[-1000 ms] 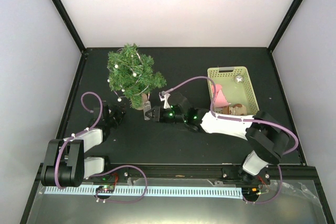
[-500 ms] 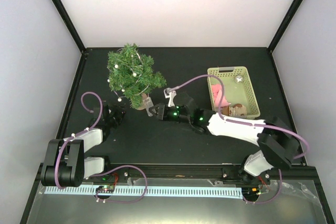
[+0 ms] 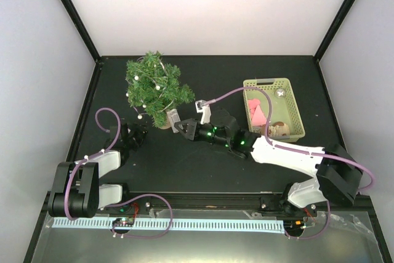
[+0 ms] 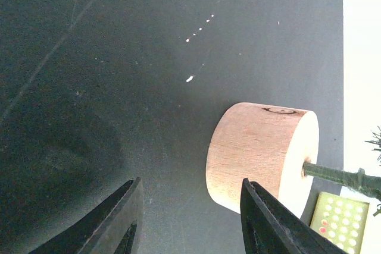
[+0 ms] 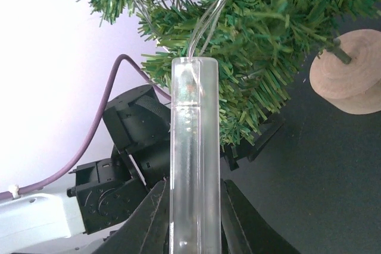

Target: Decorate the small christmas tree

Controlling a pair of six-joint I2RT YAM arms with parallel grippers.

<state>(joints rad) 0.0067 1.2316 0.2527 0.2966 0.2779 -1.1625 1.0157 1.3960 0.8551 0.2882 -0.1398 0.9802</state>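
Decoration is partly done, judging by how things lie. The small christmas tree [image 3: 154, 87] stands upright at the back left of the table [image 3: 184, 164] on its round wood base [image 4: 256, 159], and a light string [image 5: 208, 22] with small white bulbs already winds through its branches.

The right tool [image 5: 193, 224] reaches across from the right side and is clenched on a clear case [image 5: 193, 147], a long see-through block that the string's thin wires run into. The case sits upright between the fingers, just beside the lowest branches and near the base. Whether it touches the needles cannot be told.

The left tool [image 4: 187, 224] hangs low over the table just beside the base, its fingers spread apart with nothing between them. It grasps nothing and does not touch the wood.

What seems left: the case needs a resting place at the foot of the tree or tucked among the branches. After that, the pale green basket [image 3: 271, 82] at the right of the table holds more pieces, among them a pink piece [image 3: 258, 112], a silvery piece [image 3: 281, 92] and a brownish piece [image 3: 280, 129]. None of that kind shows on the tree, so most of the hanging probably lies ahead.
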